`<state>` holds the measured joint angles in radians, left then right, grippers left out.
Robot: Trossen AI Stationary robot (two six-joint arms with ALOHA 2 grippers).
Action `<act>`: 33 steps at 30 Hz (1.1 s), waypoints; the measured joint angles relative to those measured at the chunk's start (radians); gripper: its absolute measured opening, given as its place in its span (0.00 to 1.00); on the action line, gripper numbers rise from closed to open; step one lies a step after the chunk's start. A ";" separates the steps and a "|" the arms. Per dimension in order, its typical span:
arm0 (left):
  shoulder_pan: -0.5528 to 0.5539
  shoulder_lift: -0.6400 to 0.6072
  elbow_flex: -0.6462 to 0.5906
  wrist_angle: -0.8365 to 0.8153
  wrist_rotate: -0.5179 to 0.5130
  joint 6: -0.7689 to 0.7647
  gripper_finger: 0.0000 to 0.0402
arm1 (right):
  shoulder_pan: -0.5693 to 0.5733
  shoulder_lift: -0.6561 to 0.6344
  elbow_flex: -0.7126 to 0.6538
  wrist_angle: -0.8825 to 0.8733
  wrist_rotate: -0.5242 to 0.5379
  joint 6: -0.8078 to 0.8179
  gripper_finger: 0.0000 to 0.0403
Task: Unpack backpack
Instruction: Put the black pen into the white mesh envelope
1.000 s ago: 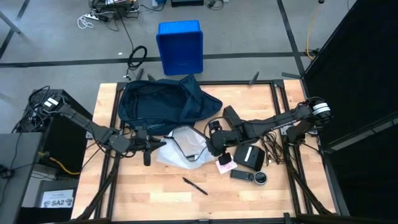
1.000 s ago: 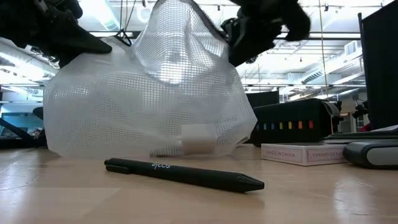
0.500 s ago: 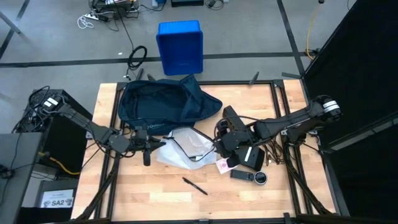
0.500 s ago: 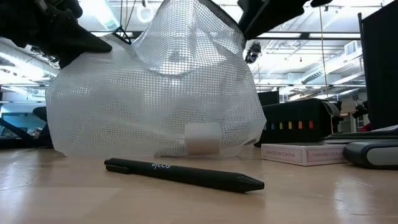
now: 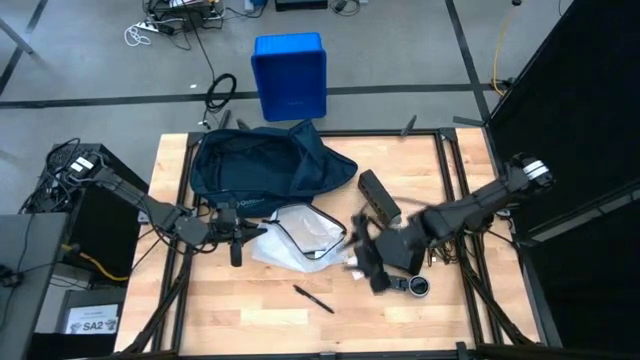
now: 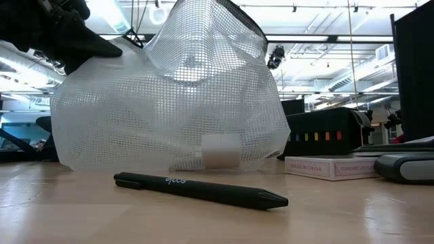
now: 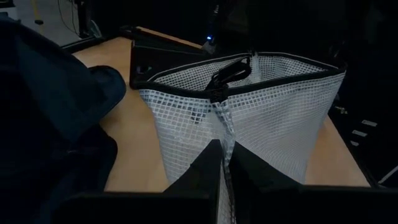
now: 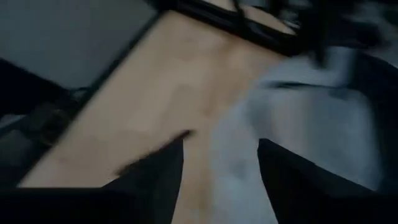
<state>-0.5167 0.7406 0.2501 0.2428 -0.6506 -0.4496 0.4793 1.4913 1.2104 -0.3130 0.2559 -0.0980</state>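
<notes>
- The dark navy backpack (image 5: 262,165) lies slumped at the far side of the wooden table (image 5: 250,320), on the side nearest the bright blue bin (image 5: 290,75) standing on the floor beyond.
- Just in front of the backpack sits a white mesh pouch (image 5: 298,236), its black-trimmed mouth open upward; in the left wrist view the left gripper (image 7: 222,163) pinches the pouch's mesh wall between fully shut fingers.
- The right gripper (image 5: 368,262) hangs blurred over the table to the right of the pouch, beside a small pink-and-white box (image 6: 327,167); its two dark fingers (image 8: 155,177) stand apart with bare gap between them, holding nothing.
- A black pen (image 6: 200,189) lies on the wood in front of the pouch, well away from the backpack.
- A black case (image 5: 379,194) rests to the right of the backpack, near the right arm.
</notes>
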 joint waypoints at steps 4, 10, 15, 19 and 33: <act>0.000 0.000 0.000 0.000 0.000 0.000 0.00 | 0.083 0.117 -0.001 0.121 0.011 0.017 0.40; 0.000 0.000 0.000 0.000 0.000 0.000 0.00 | 0.103 0.283 -0.002 0.238 0.017 0.196 0.35; 0.000 0.000 0.000 0.000 0.000 0.000 0.00 | 0.099 0.370 -0.002 0.269 0.045 0.370 0.33; 0.000 0.000 0.000 0.000 0.000 -0.001 0.00 | 0.097 0.406 -0.002 0.277 0.071 0.456 0.31; 0.000 0.000 0.000 0.000 0.000 0.000 0.00 | 0.154 0.534 0.169 0.035 0.116 0.464 0.24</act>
<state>-0.5167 0.7406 0.2501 0.2428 -0.6503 -0.4500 0.6333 2.0255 1.3790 -0.2779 0.3719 0.3659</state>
